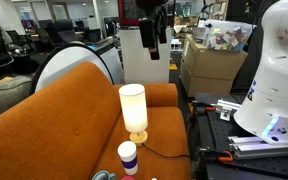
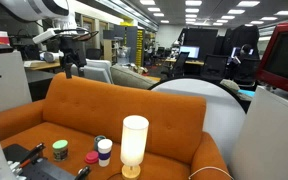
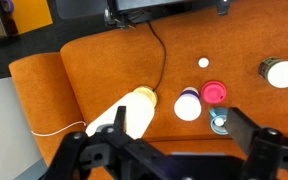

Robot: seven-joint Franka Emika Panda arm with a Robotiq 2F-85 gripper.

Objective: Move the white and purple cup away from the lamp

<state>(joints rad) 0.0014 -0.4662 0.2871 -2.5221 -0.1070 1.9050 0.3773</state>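
The white and purple cup [image 1: 128, 157] stands upright on the orange sofa seat, close beside the glowing cream lamp [image 1: 132, 108]. Both also show in an exterior view, the cup [image 2: 105, 150] just next to the lamp [image 2: 134, 143]. In the wrist view the cup [image 3: 188, 105] is seen from above, with the lamp [image 3: 129, 112] beside it. My gripper [image 3: 164, 150] is open and empty, with its fingers spread wide. It hangs high above the sofa in both exterior views [image 1: 152, 32] [image 2: 72, 60], far from the cup.
A pink lid [image 3: 214, 92], a small blue piece [image 3: 219, 122] and a green-rimmed jar [image 3: 282, 72] lie on the seat near the cup. The lamp cord [image 3: 162, 55] runs over the sofa seat. Cardboard boxes [image 1: 212, 60] stand behind.
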